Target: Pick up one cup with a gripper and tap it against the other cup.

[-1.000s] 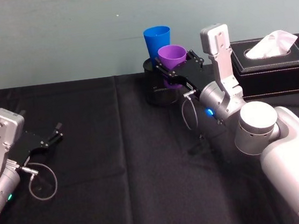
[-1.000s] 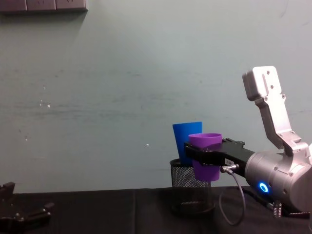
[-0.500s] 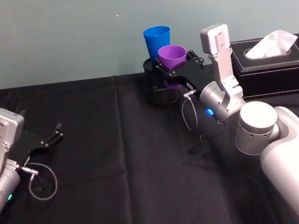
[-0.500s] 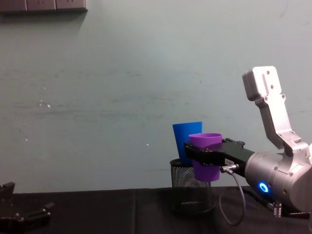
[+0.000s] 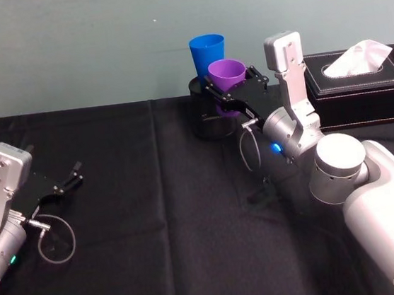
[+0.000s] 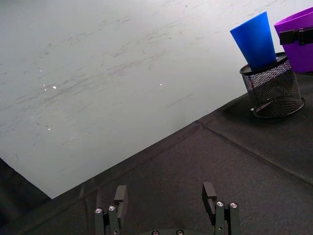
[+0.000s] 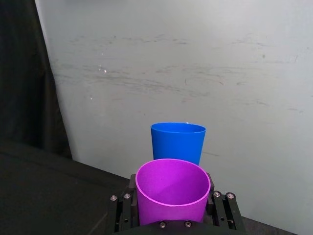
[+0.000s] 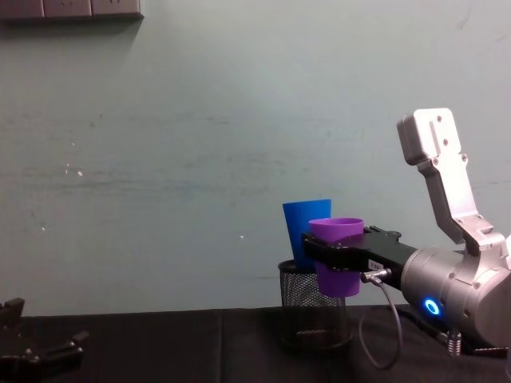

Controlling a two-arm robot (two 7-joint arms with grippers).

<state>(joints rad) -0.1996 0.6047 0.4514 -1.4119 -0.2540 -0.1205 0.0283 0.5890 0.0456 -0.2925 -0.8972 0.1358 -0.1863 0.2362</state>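
The purple cup (image 5: 226,68) is noted clamped in the right gripper (image 5: 231,85), raised just beside the blue cup (image 5: 207,50) propped in the mesh holder (image 8: 307,315), with the left gripper (image 5: 59,186) parked, jaws spread; by a hard tap, the blue cup could be dislodged.

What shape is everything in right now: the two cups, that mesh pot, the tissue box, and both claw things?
purple cup: upright, mouth up, held in the air by the right tool.
blue cup: standing in the holder, leaning, mouth up; whether it touches the purple cup, cannot tell.
holder: upright on the table.
tissue box: a tissue sticking out on top.
right tool: shut on the purple cup.
left tool: open, empty, parked at the left.
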